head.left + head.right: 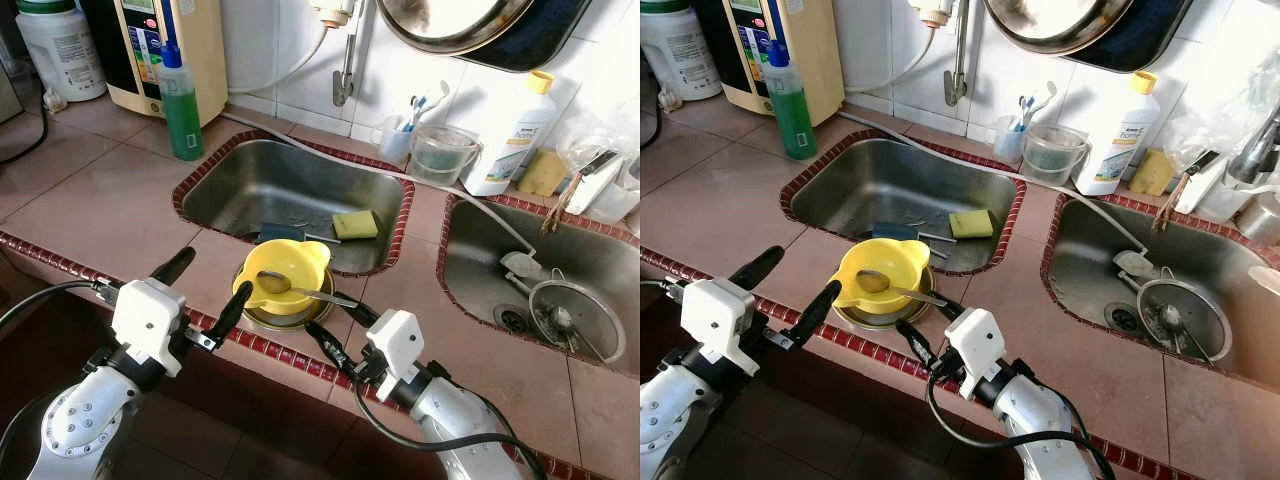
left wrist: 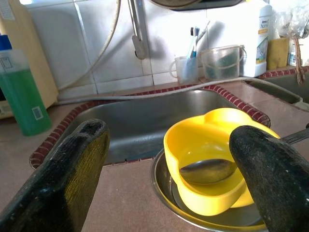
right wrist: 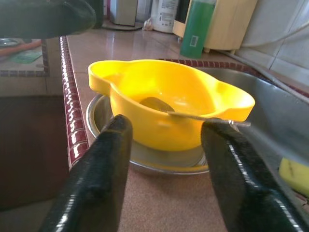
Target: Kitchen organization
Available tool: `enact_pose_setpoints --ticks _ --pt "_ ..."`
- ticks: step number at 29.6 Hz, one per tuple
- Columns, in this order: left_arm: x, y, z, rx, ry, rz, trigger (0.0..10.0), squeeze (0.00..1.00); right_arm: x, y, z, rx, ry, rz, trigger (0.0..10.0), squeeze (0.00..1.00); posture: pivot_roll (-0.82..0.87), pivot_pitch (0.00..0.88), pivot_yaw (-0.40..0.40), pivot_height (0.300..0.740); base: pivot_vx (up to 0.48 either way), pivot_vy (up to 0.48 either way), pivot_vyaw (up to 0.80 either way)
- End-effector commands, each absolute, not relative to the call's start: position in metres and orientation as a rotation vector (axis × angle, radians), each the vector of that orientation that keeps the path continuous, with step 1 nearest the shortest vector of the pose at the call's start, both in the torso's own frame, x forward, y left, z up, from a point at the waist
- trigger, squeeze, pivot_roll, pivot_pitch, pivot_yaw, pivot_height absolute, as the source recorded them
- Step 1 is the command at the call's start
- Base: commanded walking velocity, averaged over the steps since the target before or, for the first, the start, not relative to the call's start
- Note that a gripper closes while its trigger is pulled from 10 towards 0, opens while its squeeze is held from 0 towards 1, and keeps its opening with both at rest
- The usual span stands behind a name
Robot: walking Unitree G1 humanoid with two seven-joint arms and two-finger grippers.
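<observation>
Yellow bowl (image 1: pixel 290 272), plastic, nested in a steel dish (image 1: pixel 288 312) on the tiled table (image 1: pixel 100 210), just before the near rim of the left sink (image 1: pixel 290 190). Spoon (image 1: pixel 300 288) lying in bowl, handle overhanging toward the right pincer (image 1: pixel 342 330).
Left pincer (image 1: pixel 200 292): spread, holding nothing, near the bowl on its left. Right pincer: spread, holding nothing, close beside the bowl, spoon handle passing near one finger.
In sink behind bowl: sponge (image 1: pixel 355 224), dark tool (image 1: pixel 280 234). Green bottle (image 1: pixel 181 100) well beyond bowl, far left.
Risk, judged: closing on the bowl alone likely to knock the loose spoon out; bowl sits loose in dish, so a nudge could slide both toward the table edge.
Right wrist view: gap between bowl and dish, also visible in head views. Head views: second sink (image 1: pixel 560 280), right of bowl.
</observation>
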State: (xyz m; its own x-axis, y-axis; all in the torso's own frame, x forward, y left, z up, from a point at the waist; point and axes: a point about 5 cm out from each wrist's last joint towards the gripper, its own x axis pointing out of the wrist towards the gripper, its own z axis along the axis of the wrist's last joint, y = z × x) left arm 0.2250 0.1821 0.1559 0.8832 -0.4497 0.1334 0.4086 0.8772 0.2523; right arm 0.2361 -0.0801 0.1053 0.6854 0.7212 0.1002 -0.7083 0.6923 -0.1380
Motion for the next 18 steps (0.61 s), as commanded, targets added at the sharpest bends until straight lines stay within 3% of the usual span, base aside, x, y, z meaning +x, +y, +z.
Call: enact_pose_setpoints --ticks 1,3,4,5,6,7,18 --pt "0.2252 0.1777 0.1581 0.228 -0.210 -0.468 10.0 0.00 0.2345 -0.0808 0.1128 -0.110 -0.194 0.813 0.3 0.00 -0.12 0.059 -0.079 0.740 0.000 0.000 0.00" --pt "0.2254 0.1775 0.1578 0.229 -0.209 -0.469 10.0 0.00 0.2340 -0.0812 0.1135 -0.117 -0.199 0.814 0.5 0.00 -0.12 0.059 -0.080 0.740 0.000 0.000 0.00" --pt "0.2255 0.1773 0.1578 0.229 -0.209 -0.469 10.0 0.00 0.2339 -0.0813 0.1135 -0.118 -0.198 0.815 1.2 0.00 -0.12 0.059 -0.080 0.740 0.000 0.000 0.00" --pt "0.2256 0.1771 0.1578 0.228 -0.210 -0.469 10.0 0.00 0.2336 -0.0818 0.1131 -0.127 -0.195 0.813 6.4 0.00 -0.12 0.059 -0.080 0.740 0.000 0.000 0.00" --pt "0.2256 0.1771 0.1578 0.228 -0.210 -0.469 10.0 0.00 0.2334 -0.0820 0.1129 -0.132 -0.195 0.811 6.4 0.00 -0.12 0.059 -0.080 0.740 0.000 0.000 0.00" --pt "0.2256 0.1771 0.1578 0.228 -0.210 -0.468 10.0 0.00 0.2332 -0.0823 0.1127 -0.135 -0.195 0.810 10.0 0.00 -0.12 0.059 -0.080 0.740 0.000 0.000 0.00" --pt "0.2244 0.1765 0.1560 0.225 -0.203 -0.469 10.0 0.00 0.2339 -0.0868 0.1139 -0.145 -0.207 0.772 10.0 0.00 -0.12 0.066 -0.082 0.740 0.000 0.000 0.00"
